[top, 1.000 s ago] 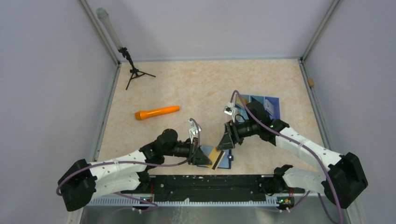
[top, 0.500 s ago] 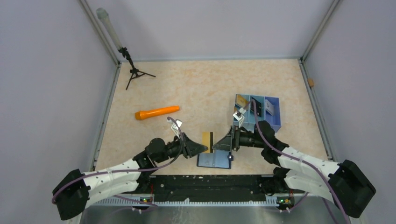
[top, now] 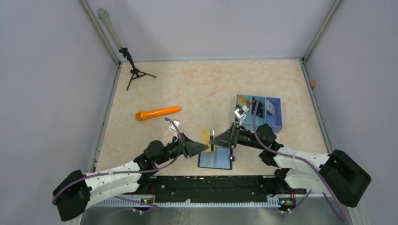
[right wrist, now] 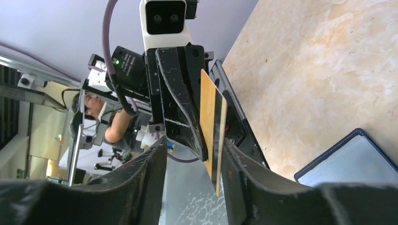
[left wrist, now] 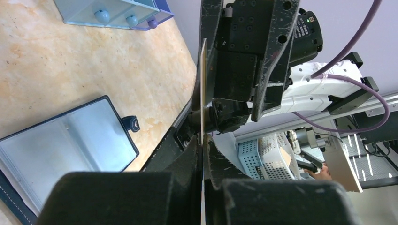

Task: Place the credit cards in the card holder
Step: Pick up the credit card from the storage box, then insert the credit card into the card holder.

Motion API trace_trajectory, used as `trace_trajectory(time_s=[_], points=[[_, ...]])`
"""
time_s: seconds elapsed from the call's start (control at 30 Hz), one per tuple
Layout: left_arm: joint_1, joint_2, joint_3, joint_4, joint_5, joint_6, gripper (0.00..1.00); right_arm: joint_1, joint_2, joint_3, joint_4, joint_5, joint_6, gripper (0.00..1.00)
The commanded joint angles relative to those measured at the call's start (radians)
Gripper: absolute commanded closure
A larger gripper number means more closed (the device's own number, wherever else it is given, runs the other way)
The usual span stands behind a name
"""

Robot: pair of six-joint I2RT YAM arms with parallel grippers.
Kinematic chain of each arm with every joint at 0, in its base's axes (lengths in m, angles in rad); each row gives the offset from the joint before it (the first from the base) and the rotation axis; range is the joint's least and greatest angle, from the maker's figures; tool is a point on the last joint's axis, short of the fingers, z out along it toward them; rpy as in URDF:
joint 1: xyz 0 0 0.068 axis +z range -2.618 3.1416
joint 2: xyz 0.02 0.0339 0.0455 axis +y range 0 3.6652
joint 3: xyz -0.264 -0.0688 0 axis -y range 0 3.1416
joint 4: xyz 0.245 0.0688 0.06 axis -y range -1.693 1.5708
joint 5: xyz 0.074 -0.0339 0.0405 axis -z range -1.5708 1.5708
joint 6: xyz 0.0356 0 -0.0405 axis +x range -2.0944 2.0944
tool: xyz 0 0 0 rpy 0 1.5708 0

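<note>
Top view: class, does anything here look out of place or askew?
The gold card lies roughly flat in mid-air, pinched by the left gripper, the right gripper open around it, not in the card holder lying open nearby.

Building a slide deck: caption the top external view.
Left gripper holds a gold card up to the right gripper, near the open card holder.

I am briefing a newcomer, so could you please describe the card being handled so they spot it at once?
Find the open card holder at the near edge of the table. Beyond it, the left gripper and right gripper meet, a credit card between them. It is gold with a black stripe and held aloft, unlike those in the blue box.
</note>
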Motion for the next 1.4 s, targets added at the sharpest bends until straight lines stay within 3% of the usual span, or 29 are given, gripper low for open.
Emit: trace_trajectory(time_s=[0.0,0.13,0.2,0.23,0.27,0.3,0.33,0.37,0.43,0.53,0.7,0.87,1.37], points=[[-0.003,0.009,-0.002,0.071,0.002,-0.001,1.00,0.027,0.039,0.004,0.169,0.016,0.023,0.62],[-0.003,0.037,0.002,0.077,0.018,-0.006,1.00,0.038,0.081,0.015,0.190,0.019,0.030,0.97],[-0.003,0.047,0.016,0.048,0.022,-0.002,1.00,0.038,0.094,0.007,0.186,0.030,0.029,1.00],[-0.003,0.047,0.022,0.019,0.022,0.005,0.91,0.038,0.093,-0.003,0.170,0.048,0.031,1.00],[-0.003,0.045,0.031,-0.023,0.015,0.015,0.75,0.038,0.086,-0.011,0.120,0.076,0.030,1.00],[-0.003,0.036,0.040,-0.088,-0.006,0.021,0.52,0.038,0.075,-0.020,0.065,0.103,0.023,1.00],[-0.003,0.026,0.045,-0.155,-0.035,0.022,0.35,0.037,0.059,-0.022,-0.018,0.146,0.015,1.00],[-0.002,0.013,0.047,-0.212,-0.060,0.021,0.22,0.038,0.042,-0.023,-0.107,0.177,0.003,1.00],[-0.002,-0.013,0.047,-0.311,-0.101,0.026,0.11,0.039,0.007,-0.022,-0.264,0.227,-0.023,1.00],[-0.002,-0.036,0.067,-0.454,-0.138,0.041,0.09,0.038,-0.046,-0.050,-0.395,0.271,-0.035,1.00],[-0.003,0.045,0.119,-0.630,-0.168,0.067,0.14,0.038,-0.096,-0.115,-0.449,0.281,-0.025,1.00],[-0.010,0.156,0.168,-0.688,-0.177,0.076,0.28,0.041,-0.070,-0.190,-0.334,0.274,0.016,1.00],[-0.034,0.247,0.204,-0.702,-0.228,0.095,0.41,0.065,0.091,-0.222,-0.134,0.284,0.068,1.00]])
